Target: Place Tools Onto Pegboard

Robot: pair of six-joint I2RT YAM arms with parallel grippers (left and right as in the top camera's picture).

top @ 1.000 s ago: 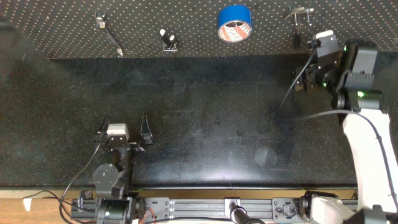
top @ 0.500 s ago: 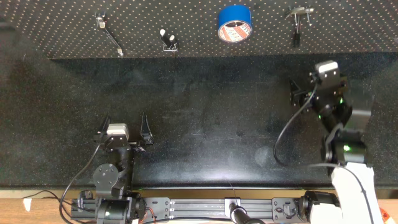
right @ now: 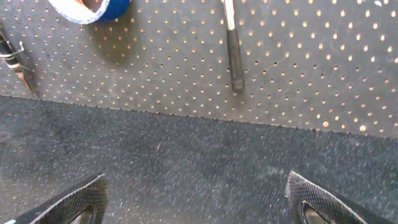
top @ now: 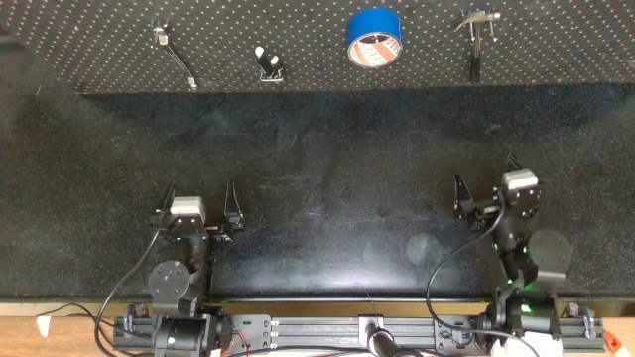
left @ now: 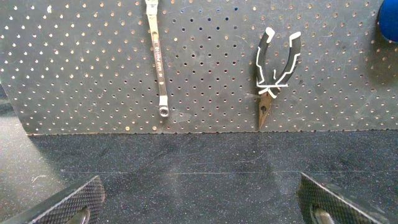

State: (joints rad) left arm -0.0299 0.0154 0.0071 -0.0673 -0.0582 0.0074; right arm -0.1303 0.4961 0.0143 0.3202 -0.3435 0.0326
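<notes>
Hanging on pegboard: wrench, pliers, tape roll, hammer, all clear of desk | left claw released, empty, near its base | right claw released, empty, likewise | probably nothing left to place, hence left idle, right still drawing back

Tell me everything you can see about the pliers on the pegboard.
The pliers are needle-nose, with black handles edged in white and a dark metal nose that looks shut. They hang flat against the pegboard, handles spread slightly. The tip points toward the table and ends just short of the board's edge there. They sit between the wrench and the blue tape, touching neither. What holds them on the board is too small to tell.
</notes>
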